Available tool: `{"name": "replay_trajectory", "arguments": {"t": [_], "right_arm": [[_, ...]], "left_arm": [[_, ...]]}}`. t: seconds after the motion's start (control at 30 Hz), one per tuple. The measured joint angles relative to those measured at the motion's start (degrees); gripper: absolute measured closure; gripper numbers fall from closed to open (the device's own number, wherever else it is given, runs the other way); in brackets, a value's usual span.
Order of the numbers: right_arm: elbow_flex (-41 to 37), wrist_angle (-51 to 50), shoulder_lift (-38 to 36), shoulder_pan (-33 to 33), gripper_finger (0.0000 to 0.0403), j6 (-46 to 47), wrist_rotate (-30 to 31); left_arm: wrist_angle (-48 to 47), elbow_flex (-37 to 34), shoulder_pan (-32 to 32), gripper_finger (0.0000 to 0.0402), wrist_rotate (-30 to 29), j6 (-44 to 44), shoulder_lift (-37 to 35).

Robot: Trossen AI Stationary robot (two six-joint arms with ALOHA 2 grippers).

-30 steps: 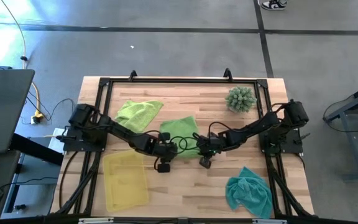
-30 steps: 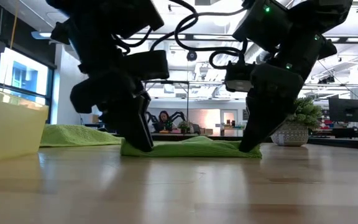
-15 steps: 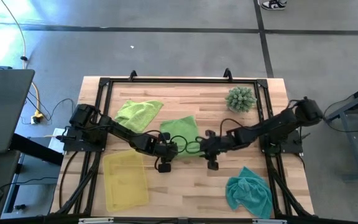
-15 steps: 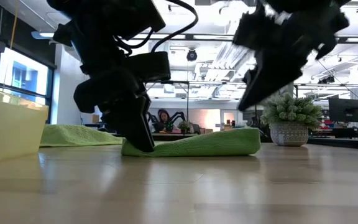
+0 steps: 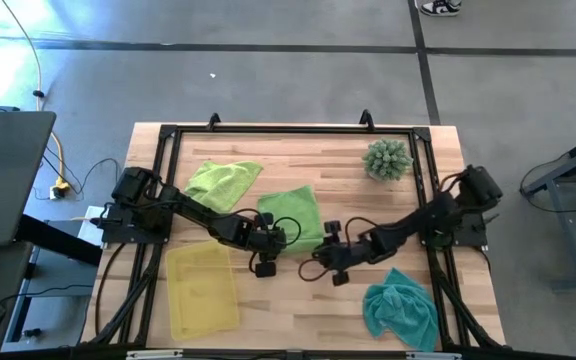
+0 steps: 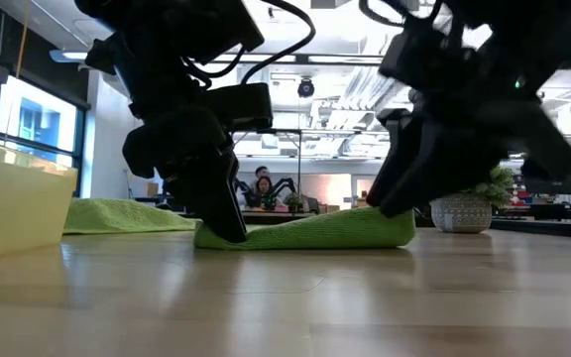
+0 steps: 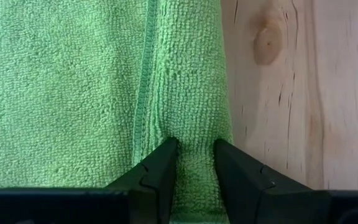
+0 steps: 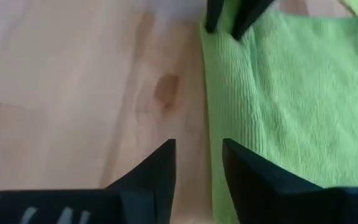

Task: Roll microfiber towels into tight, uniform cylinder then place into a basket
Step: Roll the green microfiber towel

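Currently left pincer (image 7: 192, 163) rests part open on the folded near edge of the lime towel (image 5: 290, 214) beside the basket (image 5: 204, 290), anchoring it for rolling, while right pincer (image 8: 197, 165) hangs spread, holding nothing, over bare surface (image 8: 73, 74) alongside that edge.

Two black jointed arms trail looping black cables, each tool dark-fingered.

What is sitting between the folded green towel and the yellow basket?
Only the left gripper, resting part open on the folded green towel at its near edge. The wood toward the yellow basket looks bare.
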Motion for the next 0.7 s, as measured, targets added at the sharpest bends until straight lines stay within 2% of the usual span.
{"name": "replay_trajectory", "arguments": {"t": [0.17, 0.3, 0.7], "right_arm": [[0.0, -0.6, 2.0, -2.0, 0.0231, -0.1, 0.8], [0.0, -0.8, 2.2, -3.3, 0.0211, -0.2, 0.8], [0.3, -2.4, 4.5, -4.6, 0.0208, -1.1, 0.4]], "left_arm": [[0.0, 0.0, 0.0, 0.03, 0.0, -0.4, 0.0], [-0.1, 0.0, 0.0, 0.03, 0.0, -0.4, 0.0], [-0.1, 0.0, 0.0, 0.03, 0.2, -0.4, -0.4]]}}
